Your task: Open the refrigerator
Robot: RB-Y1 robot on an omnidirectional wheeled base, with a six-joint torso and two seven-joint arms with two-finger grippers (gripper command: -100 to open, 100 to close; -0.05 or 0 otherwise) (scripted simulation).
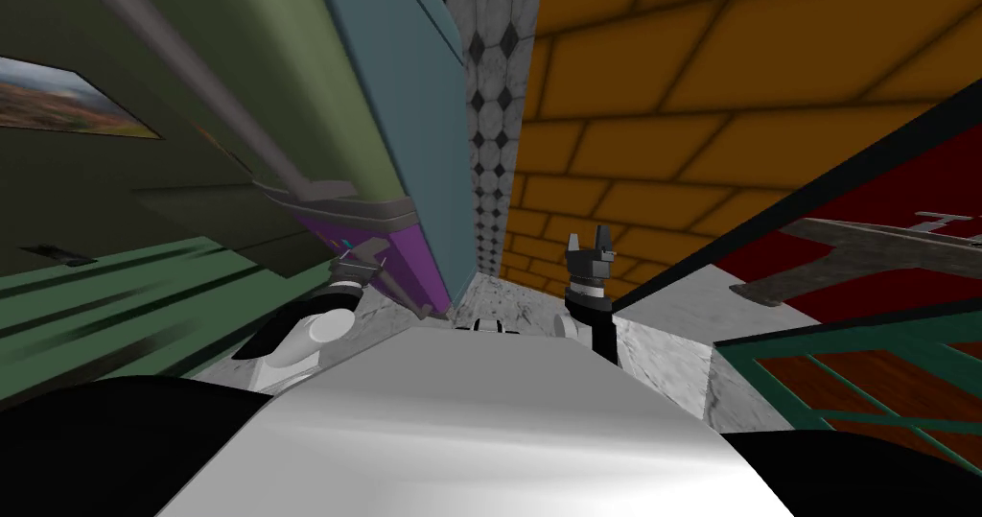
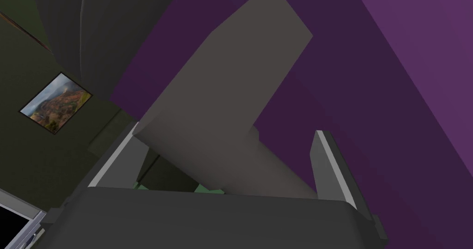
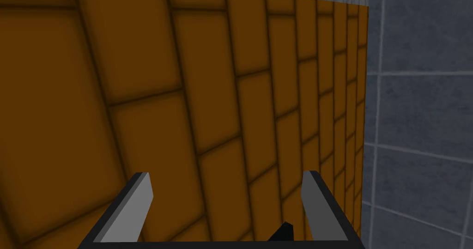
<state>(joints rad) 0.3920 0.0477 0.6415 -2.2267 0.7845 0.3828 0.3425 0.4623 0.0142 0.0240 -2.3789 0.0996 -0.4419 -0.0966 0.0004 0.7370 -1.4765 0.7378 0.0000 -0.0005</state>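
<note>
Refrigerator [image 1: 288,89]: stands at the robot's 10 to 11 o'clock, close in; olive upper door, teal side wall, grey trim band.
Lower panel [image 1: 410,262]: purple, below the trim band; this is the part the working arm addresses.
Handle [image 2: 217,107]: a grey block standing proud of the purple face, which gives the fingers two sides to bear on.
Left gripper [image 1: 362,270]: at the robot's 11 o'clock, brought up to the purple panel so that the handle sits between its blades.
Left fingers [image 2: 330,163]: apart, straddling the handle. One blade's tip looks to touch its corner and the other stands clear, so nothing is clamped.
Step in hand (judged): the handle is bracketed but not gripped, and the panel appears to be closed.
Next move (judged): close squarely on the handle, then pull away from the face; a one-sided hold could slip off the block.
Right gripper [image 1: 590,245]: raised at the robot's 1 o'clock, away from the work, presumably parked.
Right fingers [image 3: 134,209]: spread, holding nothing.
Orange brick wall [image 1: 729,89]: from 12 to 2 o'clock, faced by the idle gripper.
</note>
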